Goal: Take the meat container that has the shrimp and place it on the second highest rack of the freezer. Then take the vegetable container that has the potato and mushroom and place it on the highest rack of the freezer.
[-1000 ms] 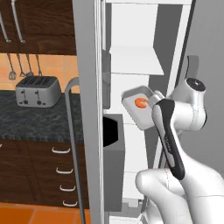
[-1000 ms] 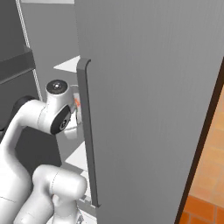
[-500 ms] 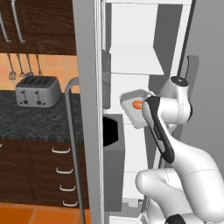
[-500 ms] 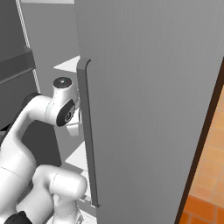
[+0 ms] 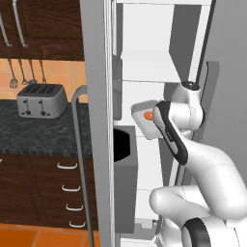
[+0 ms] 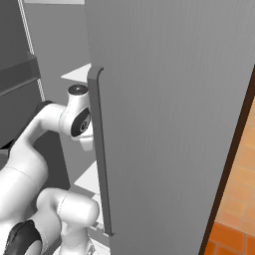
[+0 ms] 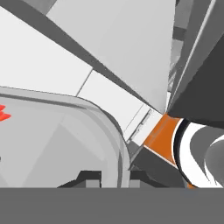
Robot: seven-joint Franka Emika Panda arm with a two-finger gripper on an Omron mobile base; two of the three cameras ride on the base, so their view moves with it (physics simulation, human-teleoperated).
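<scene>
The grey meat container (image 5: 144, 118) hangs tilted inside the open freezer, at mid height below a white rack (image 5: 150, 63). The orange shrimp (image 5: 148, 116) lies in it. In the hand view the container's rounded rim (image 7: 114, 140) runs down between my two dark fingertips (image 7: 90, 177), and a bit of red shrimp (image 7: 3, 112) shows at the left edge. My gripper (image 7: 116, 177) is shut on that rim. In the left base view my forearm hides the hand itself.
The left freezer door with its handle (image 5: 78, 144) stands open beside the arm, and the right door (image 6: 164, 119) with handle (image 6: 99, 149) closes in on the other side. A dark bin (image 5: 123, 144) sits below the container. A toaster (image 5: 41, 100) stands on the dark counter at left.
My wrist and forearm have swung left, further into the freezer. The container stays in my grip and has shifted only slightly left.
</scene>
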